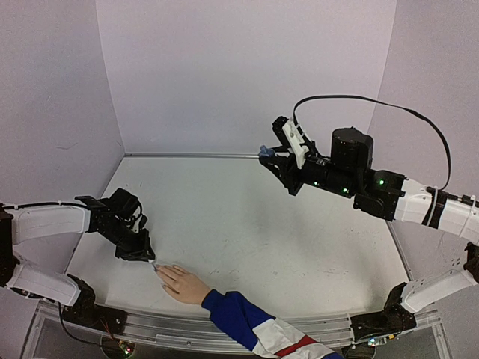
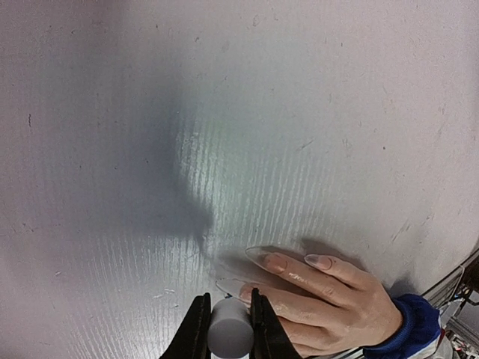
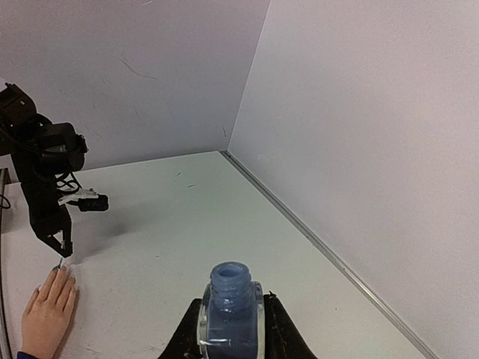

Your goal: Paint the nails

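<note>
The nails (image 2: pixel 275 262) lie near the tabletop's (image 1: pixel 247 224) front left edge. Only the left wrist view lets us count two, perhaps more. One white cap (image 2: pixel 229 336) sits clamped in the left hand (image 2: pixel 228 298), one blue bottle (image 3: pixel 229 318) in the right hand (image 3: pixel 232 301).

White tabletop (image 1: pixel 247 224), lightly scuffed, boxed in on three sides by plain pale lilac walls (image 1: pixel 247 67), thin metal strip (image 1: pixel 187 155) along the back seam, aluminium rail (image 1: pixel 187 327) at the near edge, soft even light.
</note>
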You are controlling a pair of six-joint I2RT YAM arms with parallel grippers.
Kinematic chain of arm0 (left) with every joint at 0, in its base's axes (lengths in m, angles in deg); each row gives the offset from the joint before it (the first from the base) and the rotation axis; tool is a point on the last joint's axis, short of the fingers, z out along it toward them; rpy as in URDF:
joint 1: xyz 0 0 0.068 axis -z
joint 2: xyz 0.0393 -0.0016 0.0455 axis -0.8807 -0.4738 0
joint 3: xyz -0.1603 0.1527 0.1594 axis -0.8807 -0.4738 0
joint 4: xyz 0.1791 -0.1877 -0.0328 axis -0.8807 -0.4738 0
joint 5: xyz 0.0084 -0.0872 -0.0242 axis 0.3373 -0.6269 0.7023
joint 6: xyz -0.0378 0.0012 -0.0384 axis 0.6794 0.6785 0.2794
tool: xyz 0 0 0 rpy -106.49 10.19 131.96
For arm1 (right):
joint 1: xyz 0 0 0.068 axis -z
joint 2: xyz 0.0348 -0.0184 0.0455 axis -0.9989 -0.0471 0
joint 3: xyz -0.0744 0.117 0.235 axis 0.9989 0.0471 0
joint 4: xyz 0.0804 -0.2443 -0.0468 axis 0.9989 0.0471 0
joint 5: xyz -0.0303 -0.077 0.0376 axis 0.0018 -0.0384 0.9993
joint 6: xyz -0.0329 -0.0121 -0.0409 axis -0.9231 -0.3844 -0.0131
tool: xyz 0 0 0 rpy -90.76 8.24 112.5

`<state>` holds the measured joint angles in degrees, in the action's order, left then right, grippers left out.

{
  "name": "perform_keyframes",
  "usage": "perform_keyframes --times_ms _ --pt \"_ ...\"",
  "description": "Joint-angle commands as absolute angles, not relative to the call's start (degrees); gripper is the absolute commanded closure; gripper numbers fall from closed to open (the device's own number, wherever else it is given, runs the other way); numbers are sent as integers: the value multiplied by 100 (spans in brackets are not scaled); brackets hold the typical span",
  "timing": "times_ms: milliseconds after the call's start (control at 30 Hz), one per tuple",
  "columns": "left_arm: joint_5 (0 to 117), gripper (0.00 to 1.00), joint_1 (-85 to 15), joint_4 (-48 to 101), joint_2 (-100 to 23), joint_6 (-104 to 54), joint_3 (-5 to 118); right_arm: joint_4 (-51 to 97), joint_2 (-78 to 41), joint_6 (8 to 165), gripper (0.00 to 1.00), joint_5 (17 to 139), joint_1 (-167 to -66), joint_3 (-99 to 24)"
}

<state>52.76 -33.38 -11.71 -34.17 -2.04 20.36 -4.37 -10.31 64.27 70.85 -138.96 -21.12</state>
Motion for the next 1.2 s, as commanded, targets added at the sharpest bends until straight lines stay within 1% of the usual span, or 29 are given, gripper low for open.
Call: perform_keyframes --times_ms 0,633,900,1033,1167 --pt "5443 100 -3368 -1053 -3407 -297 2119 -861 -989 6405 100 7078 -13863 -2151" --pt "5796 100 -3368 -1248 -3223 -289 2219 -861 -964 6413 100 7070 -13863 -2160" --pt "5405 100 -3368 -1428 -2751 -251 2357 -866 -953 6413 100 7082 -13863 -2142" --pt "5110 100 -3368 -1456 -2866 -352 2406 -867 -978 6422 100 7130 -13863 -2159" --pt "5101 100 -3368 -1448 -2956 -377 2367 -861 -955 6422 100 7130 -13862 -2160"
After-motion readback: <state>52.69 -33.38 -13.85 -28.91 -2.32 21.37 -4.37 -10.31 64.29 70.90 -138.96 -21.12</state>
